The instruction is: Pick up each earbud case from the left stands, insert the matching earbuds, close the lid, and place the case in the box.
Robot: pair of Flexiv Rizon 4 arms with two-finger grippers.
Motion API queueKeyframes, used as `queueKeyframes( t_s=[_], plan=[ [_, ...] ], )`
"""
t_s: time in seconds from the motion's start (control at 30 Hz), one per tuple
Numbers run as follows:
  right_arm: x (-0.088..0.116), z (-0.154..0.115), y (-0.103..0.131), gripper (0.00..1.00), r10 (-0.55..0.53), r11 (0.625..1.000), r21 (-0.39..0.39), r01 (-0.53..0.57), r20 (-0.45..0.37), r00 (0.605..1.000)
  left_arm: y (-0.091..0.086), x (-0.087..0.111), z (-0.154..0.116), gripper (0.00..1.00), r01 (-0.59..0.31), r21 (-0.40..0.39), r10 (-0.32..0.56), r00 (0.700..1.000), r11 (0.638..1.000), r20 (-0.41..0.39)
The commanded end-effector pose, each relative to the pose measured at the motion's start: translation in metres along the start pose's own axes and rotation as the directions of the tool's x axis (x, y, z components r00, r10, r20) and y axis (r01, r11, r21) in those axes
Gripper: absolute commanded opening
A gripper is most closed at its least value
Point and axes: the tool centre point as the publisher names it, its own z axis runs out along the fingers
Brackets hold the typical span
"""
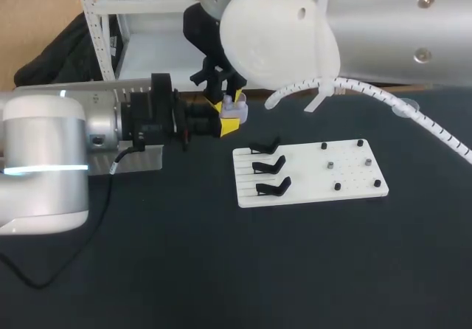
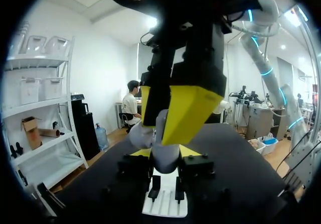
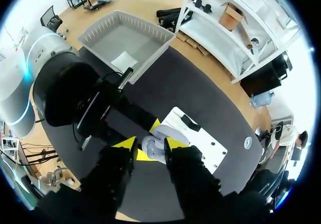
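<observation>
A pale grey earbud case [image 1: 234, 108] hangs above the table, near the left end of the white stand board [image 1: 310, 172]. My left gripper [image 1: 227, 121] comes in from the left and is shut on its lower part. My right gripper [image 1: 228, 97] points down over it, its yellow tips open on either side of the case's top. In the right wrist view the case [image 3: 156, 146] sits between my spread right fingers [image 3: 126, 143]. In the left wrist view the case [image 2: 164, 156] is in my left gripper [image 2: 164, 153], under the big yellow right fingers [image 2: 190, 111]. Whether the lid stands open is hidden.
Three black stands [image 1: 269, 167] on the board's left part hold nothing. Small dark pegs and two grey pieces [image 1: 331, 164] dot its right part. A grey box [image 3: 125, 38] with a white sheet inside sits beyond my left arm [image 1: 66, 152]. The table is black.
</observation>
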Motion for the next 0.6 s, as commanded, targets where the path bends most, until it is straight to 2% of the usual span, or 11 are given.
queueKeyframes(
  t_s=[0.03,0.6],
  plan=[
    [-0.0012,0.0018,0.0003,0.35,-0.001,1.000,0.001,0.001,-0.009,1.000,-0.0016,-0.0012,-0.0015,0.00,-0.001,-0.003,0.001,1.000,1.000,0.003],
    [0.0037,-0.0025,-0.0012,0.35,0.028,1.000,0.014,-0.028,-0.010,1.000,-0.0016,-0.0012,-0.0015,0.00,-0.001,-0.003,0.001,1.000,1.000,0.003]
  ],
)
